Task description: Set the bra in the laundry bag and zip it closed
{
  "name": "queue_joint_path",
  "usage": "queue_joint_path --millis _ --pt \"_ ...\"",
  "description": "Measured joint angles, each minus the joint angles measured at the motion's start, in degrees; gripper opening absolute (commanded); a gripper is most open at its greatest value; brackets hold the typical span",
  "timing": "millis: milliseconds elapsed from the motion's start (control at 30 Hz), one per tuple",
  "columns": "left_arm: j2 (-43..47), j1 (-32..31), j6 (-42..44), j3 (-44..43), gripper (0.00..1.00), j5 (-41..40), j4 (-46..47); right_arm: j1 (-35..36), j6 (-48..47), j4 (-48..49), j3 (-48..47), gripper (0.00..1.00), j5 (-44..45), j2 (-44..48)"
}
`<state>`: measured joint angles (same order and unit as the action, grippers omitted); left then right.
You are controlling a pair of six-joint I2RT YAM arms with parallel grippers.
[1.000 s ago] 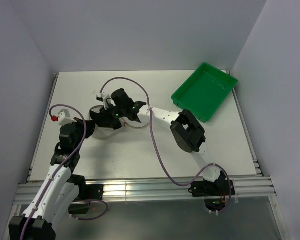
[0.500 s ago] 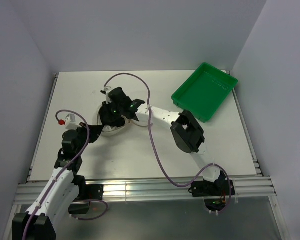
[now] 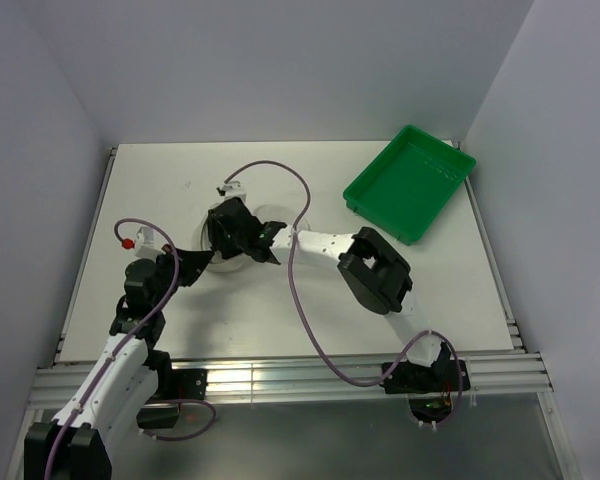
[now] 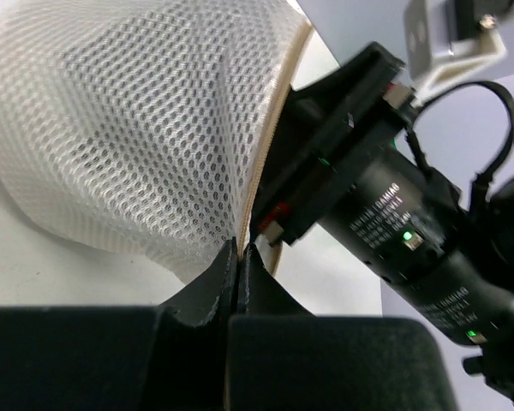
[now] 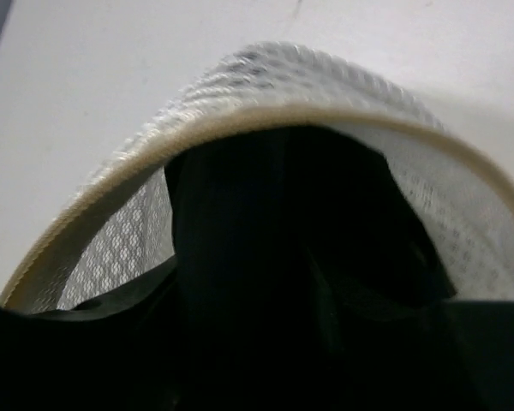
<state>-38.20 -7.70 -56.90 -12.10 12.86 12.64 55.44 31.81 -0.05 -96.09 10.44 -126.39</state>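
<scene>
Over on the left-middle of the tabletop (image 3: 240, 315) sits the laundry bag (image 4: 137, 128), mostly hidden from above by the right end effector (image 3: 230, 235) parked on top of it. The left end effector (image 4: 240, 257) is clamped tight on the bag's tan rim (image 4: 274, 111), fingers pressed together with the edge pinched between them, and the rim runs up and away from that pinch. The bag's mouth points toward the right arm: from the right wrist view the rim arches overhead like a tunnel entrance and you look straight in. Inside is a big dark lump, the bra (image 5: 274, 223), but it blends with the black fingers, so I honestly can't tell whether that end effector is wide or closed. The green tray (image 3: 405, 185) sits well apart at the far right corner.
</scene>
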Motion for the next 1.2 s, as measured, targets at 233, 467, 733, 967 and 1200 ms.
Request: queue_joint_path --millis 233,467,733,967,1200 --pt "-2.78 0.00 -1.66 -0.04 0.00 -0.13 3.67 -0.37 -4.85 -5.84 0.72 0.88 5.03 5.60" --pt "-2.56 0.00 -1.53 -0.04 0.00 -0.72 3.89 -0.83 -7.74 -9.57 1.51 0.95 3.21 14.67" --pt "-1.75 0.00 -1.22 -0.04 0.00 -0.74 3.72 -2.25 -4.39 -4.15 15.34 0.84 0.35 25.18" --pt "-1.42 0.00 -1.18 -0.04 0.00 -0.63 3.85 -10.88 12.20 8.79 47.30 0.88 3.65 40.89" --pt "-0.92 0.00 -1.03 -0.04 0.00 -0.50 3.61 -17.51 27.47 21.07 60.15 0.93 -0.02 36.70"
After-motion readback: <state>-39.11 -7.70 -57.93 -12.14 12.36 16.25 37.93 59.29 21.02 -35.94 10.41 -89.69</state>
